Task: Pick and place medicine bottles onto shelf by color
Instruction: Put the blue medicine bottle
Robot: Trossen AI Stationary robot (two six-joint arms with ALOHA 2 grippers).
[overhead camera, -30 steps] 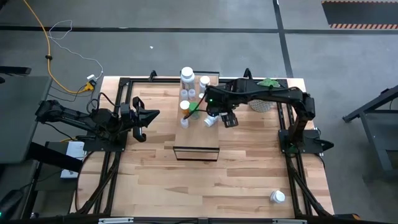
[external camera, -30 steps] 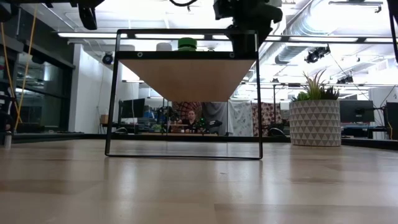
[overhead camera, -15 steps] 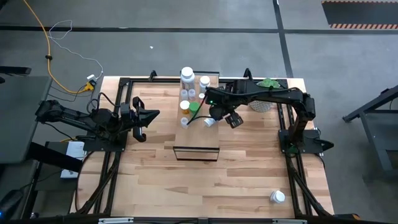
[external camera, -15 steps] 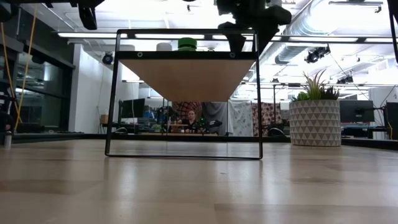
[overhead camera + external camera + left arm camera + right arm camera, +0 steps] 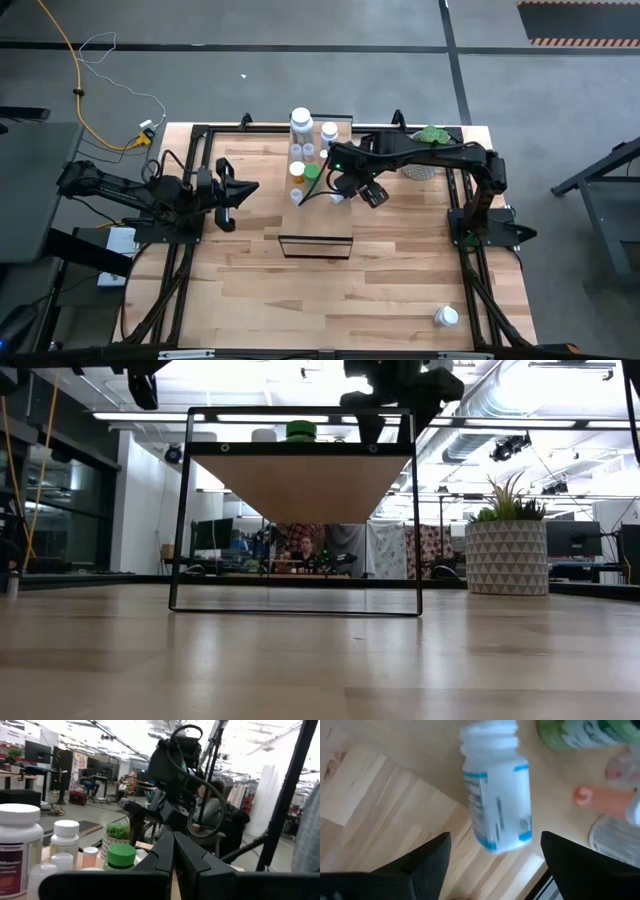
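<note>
My right gripper (image 5: 372, 192) hangs just above the shelf (image 5: 345, 160), fingers (image 5: 427, 855) spread apart and holding nothing; the white bottle (image 5: 496, 790) sits under them at the shelf's right edge, apparently on its side, close to the green bottle (image 5: 313, 172) and the other bottles (image 5: 301, 125) lined up behind it. My worry is the edge: a round bottle lying down could roll off onto the table (image 5: 400, 290), or a finger could clip it or nudge the green one. My left gripper (image 5: 232, 190) waits at the table's left, fingers pressed together.
</note>
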